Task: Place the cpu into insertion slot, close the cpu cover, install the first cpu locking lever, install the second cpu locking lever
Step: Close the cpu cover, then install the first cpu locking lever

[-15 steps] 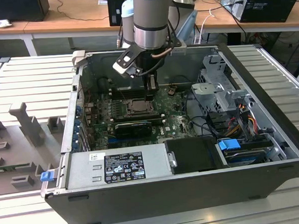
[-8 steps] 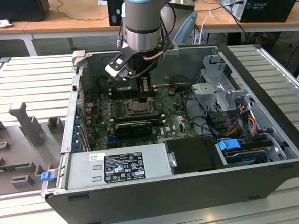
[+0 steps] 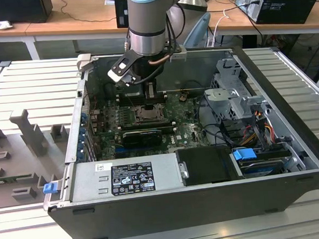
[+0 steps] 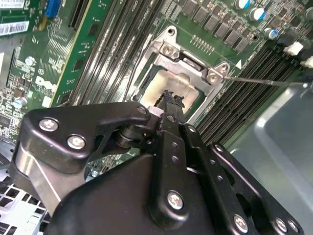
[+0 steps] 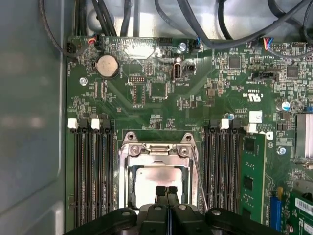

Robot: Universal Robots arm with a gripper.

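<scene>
Silver-grey metal marks the cpu [image 5: 157, 180], which lies flat in the insertion slot [image 3: 148, 113]. The cpu cover [image 5: 155, 150] is folded down around it, so the chip shows through the square window. We see the claw [image 5: 166, 192] directly above the slot, its two black fingertips pressed together with nothing between them. We cannot tell whether the tips touch the chip's face. A thin locking lever [image 4: 264, 81] slants out from one corner of the slot toward the memory slots [image 5: 93, 171].

White lettering is printed on the green board [image 5: 161, 107] around the slot. In the exterior view a black-and-white label [image 3: 131, 178] sits on the power supply [image 3: 98, 180] on the near side of the slot. We leave both unread.

Room beside the slot is tight, because the long black memory slots crowd it on two opposite sides. Flatter board opens between the slot and the coin cell [image 5: 107, 65]. Beyond one bank of memory slots rises the grey case wall [image 5: 29, 122]. The case rests on a ribbed grey table [image 3: 32, 78].
</scene>
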